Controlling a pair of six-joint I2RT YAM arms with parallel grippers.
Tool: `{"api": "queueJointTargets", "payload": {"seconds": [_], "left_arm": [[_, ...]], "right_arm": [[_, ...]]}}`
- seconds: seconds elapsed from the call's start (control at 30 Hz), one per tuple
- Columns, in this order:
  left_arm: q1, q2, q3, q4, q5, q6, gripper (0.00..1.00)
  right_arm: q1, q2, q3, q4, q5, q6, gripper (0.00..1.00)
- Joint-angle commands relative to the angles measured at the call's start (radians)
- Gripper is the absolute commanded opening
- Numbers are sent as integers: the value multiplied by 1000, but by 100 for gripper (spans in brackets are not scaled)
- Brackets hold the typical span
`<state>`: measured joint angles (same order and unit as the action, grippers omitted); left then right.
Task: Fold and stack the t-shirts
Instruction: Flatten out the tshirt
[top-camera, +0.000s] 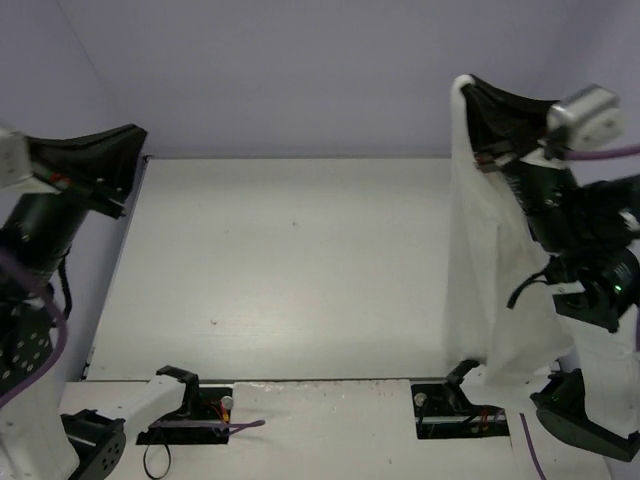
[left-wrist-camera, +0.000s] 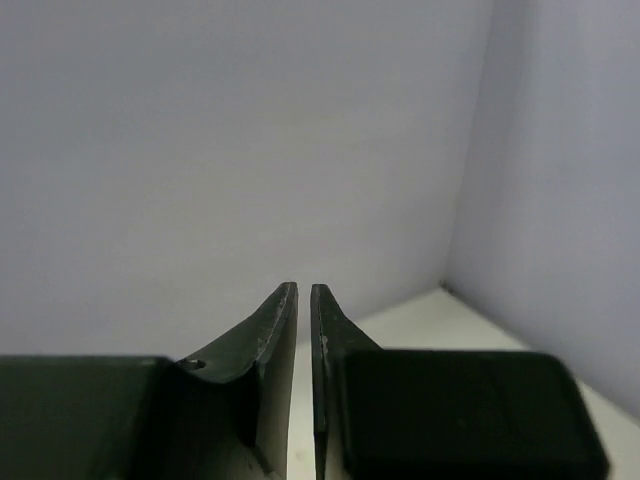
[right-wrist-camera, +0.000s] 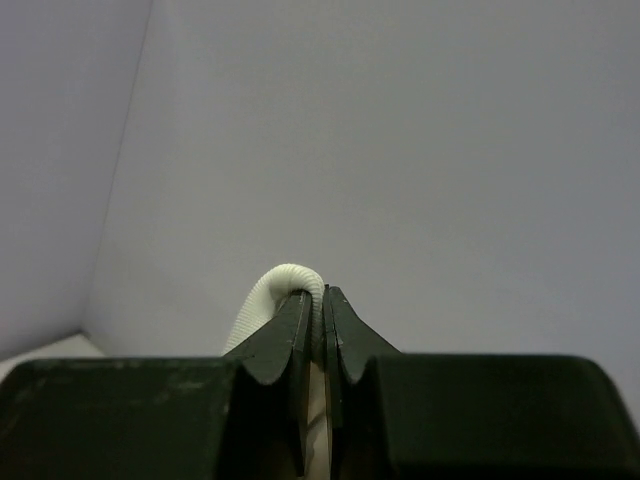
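Observation:
A white t-shirt (top-camera: 490, 270) hangs from my right gripper (top-camera: 468, 86), which is raised high at the right side of the table and shut on the shirt's ribbed edge (right-wrist-camera: 275, 285). The cloth drapes down over the right arm to the table's front right corner. In the right wrist view the white ribbing curls over the left finger between the closed jaws. My left gripper (top-camera: 135, 135) is raised at the table's far left edge, shut with only a thin gap, holding nothing. In the left wrist view its fingertips (left-wrist-camera: 303, 290) point at the wall. No other shirt shows.
The white table (top-camera: 290, 270) lies between the arms, with grey walls behind and at the left. Two cut-outs with cables (top-camera: 200, 415) sit along the near edge by the arm bases.

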<state>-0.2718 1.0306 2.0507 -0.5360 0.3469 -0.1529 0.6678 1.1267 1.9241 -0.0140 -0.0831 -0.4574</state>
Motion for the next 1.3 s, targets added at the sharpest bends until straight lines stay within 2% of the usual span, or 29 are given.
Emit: {"api": "queueJointTargets", "payload": {"seconds": [0.0, 0.17, 0.3, 0.37, 0.4, 0.47, 0.5, 0.57, 0.63, 0.67, 0.8, 0.9, 1.0, 1.1, 1.23, 1.27], "left_arm": [[4, 8, -165, 15, -44, -50, 13], [5, -70, -326, 3, -155, -67, 22], [4, -111, -439, -45, -229, -98, 30], [5, -123, -503, -65, -271, -107, 33], [5, -129, -528, -74, -295, -116, 37], [5, -141, -575, -106, -346, -135, 41], [5, -142, -621, -116, -380, -147, 41], [6, -136, -689, -128, -415, -208, 48], [5, -107, -752, -125, -408, -285, 53], [5, -104, -758, -125, -402, -292, 53], [4, 3, -851, -111, -388, -479, 60], [-6, 90, -928, -12, -326, -627, 61], [-51, 192, -987, 84, -314, -720, 61], [-149, 302, -999, 156, -326, -775, 61], [-228, 402, -1023, 201, -373, -822, 61], [-228, 420, -1025, 219, -372, -834, 61]], "right_arm": [[-4, 122, -79, 45, -69, 47, 0], [-5, 257, -166, 46, -161, 78, 0], [19, 476, -171, 47, -262, 148, 0], [39, 552, -158, 48, -268, 154, 1], [63, 640, -133, 48, -267, 160, 2], [82, 736, -91, 48, -265, 172, 15], [88, 832, -61, 46, -256, 184, 25], [93, 953, 68, 39, -232, 243, 57], [86, 997, 113, 36, -142, 274, 67], [85, 997, 116, 37, -95, 276, 67], [15, 864, -44, 39, 90, 373, 68], [-48, 664, -287, 39, 257, 455, 66], [-91, 484, -513, 38, 346, 542, 64], [-130, 284, -769, 34, 385, 631, 63], [-151, 78, -999, 28, 398, 739, 63], [-154, 74, -1003, 27, 397, 741, 63]]}}
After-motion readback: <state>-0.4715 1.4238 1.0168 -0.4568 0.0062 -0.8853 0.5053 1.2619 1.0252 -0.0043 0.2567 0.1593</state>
